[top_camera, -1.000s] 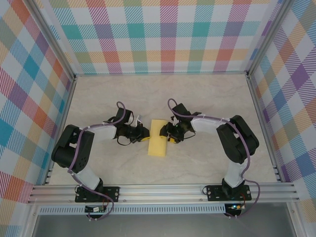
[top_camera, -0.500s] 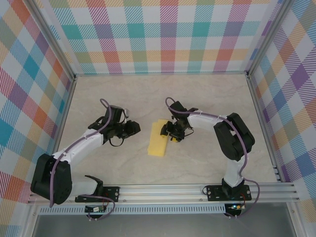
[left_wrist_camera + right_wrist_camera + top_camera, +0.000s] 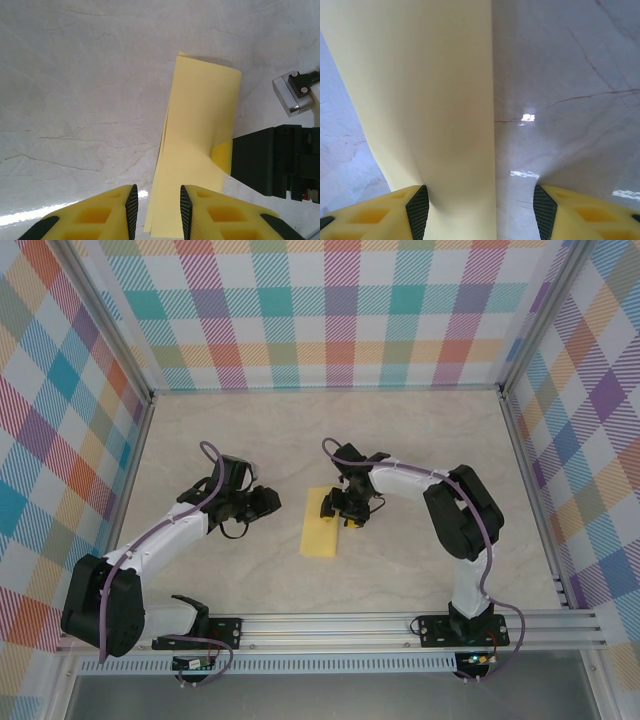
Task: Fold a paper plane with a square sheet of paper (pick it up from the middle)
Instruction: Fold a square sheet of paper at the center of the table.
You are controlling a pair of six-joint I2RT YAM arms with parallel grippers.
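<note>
The pale-yellow paper sheet (image 3: 321,527), folded into a narrow strip, lies mid-table (image 3: 420,440) between the arms, with the right end effector (image 3: 477,202) spread astride one long edge and the left end effector (image 3: 156,205) slightly parted nearby, gripping nothing.

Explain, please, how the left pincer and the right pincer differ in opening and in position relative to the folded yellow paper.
The left pincer is only narrowly open, while the right pincer is spread wide. The left pincer sits clear of the folded yellow paper, on its left; the right pincer is over the paper's right edge, one finger touching it. Both have yellow fingers with black pads, and neither clamps anything.
</note>
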